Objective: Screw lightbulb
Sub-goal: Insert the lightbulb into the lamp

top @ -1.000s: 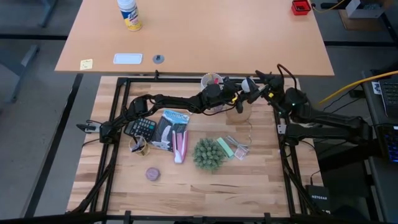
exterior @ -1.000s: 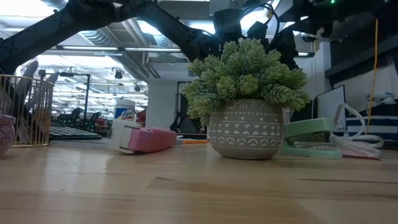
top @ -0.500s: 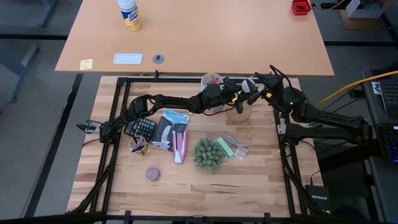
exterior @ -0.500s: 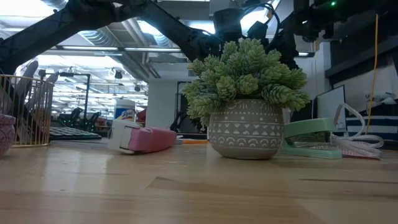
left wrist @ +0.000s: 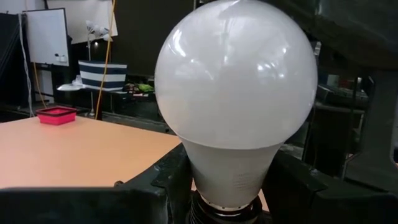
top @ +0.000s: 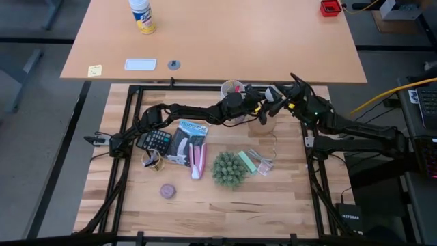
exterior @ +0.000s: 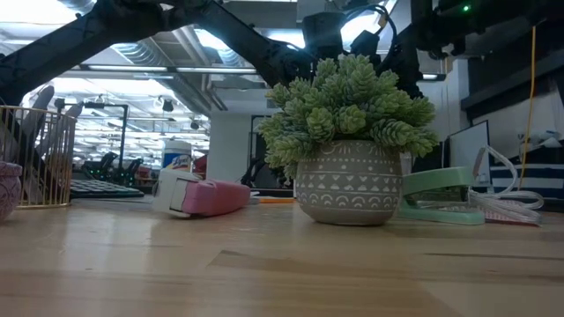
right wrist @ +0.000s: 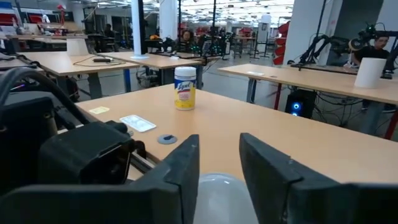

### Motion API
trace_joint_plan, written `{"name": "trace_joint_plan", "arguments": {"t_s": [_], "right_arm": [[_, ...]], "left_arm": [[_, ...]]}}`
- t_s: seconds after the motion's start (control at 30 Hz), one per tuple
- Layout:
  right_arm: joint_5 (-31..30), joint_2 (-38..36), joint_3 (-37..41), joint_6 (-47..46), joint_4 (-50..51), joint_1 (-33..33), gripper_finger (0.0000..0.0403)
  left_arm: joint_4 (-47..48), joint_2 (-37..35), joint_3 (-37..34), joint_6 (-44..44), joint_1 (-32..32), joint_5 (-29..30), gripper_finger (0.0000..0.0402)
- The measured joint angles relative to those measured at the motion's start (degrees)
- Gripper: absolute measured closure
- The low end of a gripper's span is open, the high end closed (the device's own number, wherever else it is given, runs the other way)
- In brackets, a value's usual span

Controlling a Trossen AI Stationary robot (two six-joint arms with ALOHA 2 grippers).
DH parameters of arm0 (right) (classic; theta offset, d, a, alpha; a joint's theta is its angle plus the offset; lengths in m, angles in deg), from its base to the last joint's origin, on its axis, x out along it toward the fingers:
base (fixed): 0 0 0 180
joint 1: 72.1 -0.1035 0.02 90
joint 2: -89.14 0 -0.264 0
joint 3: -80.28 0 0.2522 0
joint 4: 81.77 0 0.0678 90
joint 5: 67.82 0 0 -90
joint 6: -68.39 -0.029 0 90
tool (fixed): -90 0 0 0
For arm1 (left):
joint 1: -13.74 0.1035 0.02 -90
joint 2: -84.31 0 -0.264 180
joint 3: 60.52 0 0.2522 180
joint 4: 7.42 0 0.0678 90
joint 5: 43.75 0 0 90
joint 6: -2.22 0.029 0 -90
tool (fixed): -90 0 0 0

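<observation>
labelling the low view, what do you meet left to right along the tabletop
wire basket → pink stapler → potted plant → green stapler

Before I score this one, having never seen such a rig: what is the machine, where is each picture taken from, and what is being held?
The machine is two dark robot arms working at a wooden table. One picture looks straight down from above, one looks level across the table top, and two come from cameras on the arms' wrists.

On the table lie a potted plant, a calculator, a mint-green stapler and other small items.

The arms meet at the table's far edge. The left gripper has its fingers closed on the neck of the white lightbulb, which stands upright. The right gripper is at the bulb's top; whether it grips is not visible.
</observation>
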Motion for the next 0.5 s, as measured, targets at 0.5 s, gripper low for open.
{"name": "trace_joint_plan", "arguments": {"t_s": [0.5], "right_arm": [[-1.3,-5.1,0.0,-0.6,8.4,0.0,0.0290]], "left_arm": [[-0.7,0.1,0.0,1.5,0.0,0.5,0.0247]]}}
